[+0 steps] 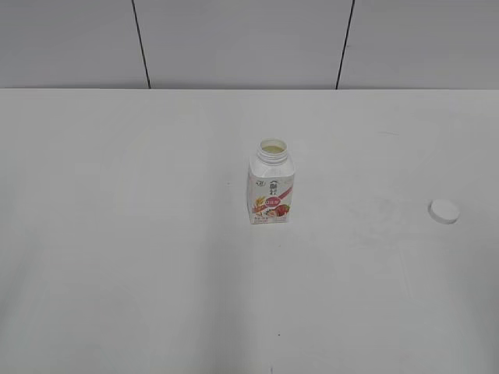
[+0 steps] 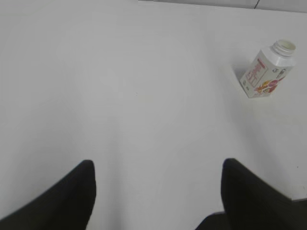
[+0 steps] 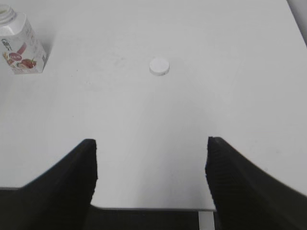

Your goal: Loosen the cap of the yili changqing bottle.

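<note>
The cap (image 1: 444, 211) lies off the yili changqing bottle (image 1: 272, 186), well to its right on the tabletop (image 1: 117, 234), far ahead of my right gripper (image 3: 151, 177) (the nearer one), both grippers standing apart and empty.

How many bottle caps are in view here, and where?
1. The cap lies flat on the table, off the bottle and to its right in the exterior view. The bottle's neck is open. No other cap shows in any view.
</note>
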Tool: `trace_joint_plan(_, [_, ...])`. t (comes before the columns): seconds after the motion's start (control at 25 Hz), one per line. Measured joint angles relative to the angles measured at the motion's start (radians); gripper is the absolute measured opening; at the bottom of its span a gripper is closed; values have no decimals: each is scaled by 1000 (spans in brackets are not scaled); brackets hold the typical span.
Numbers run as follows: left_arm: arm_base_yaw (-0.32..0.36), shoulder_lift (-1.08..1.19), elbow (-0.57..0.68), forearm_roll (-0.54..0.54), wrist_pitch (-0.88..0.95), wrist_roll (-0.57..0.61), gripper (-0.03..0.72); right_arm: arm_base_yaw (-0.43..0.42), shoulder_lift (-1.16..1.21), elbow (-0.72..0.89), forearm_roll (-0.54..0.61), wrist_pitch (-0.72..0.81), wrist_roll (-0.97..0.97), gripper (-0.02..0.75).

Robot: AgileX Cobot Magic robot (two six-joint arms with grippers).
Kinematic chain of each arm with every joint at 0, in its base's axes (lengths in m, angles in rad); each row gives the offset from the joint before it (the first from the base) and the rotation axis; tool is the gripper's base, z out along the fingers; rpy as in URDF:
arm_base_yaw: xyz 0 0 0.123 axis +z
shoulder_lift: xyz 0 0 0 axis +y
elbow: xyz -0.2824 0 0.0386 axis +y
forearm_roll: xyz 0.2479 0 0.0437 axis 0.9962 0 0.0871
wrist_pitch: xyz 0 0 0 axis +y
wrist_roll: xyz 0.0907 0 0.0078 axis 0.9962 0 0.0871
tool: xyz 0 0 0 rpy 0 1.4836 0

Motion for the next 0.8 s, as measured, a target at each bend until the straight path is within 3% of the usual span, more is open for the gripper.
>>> trace_joint_plan(0.44, [0, -79, 5, 1, 1, 20, 501, 0, -128, 47, -8, -19, -3, 559])
trace_joint_plan(0.8, [0, -79, 6, -101, -4, 187, 501, 0, -128, 49, -29, -17, -3, 559])
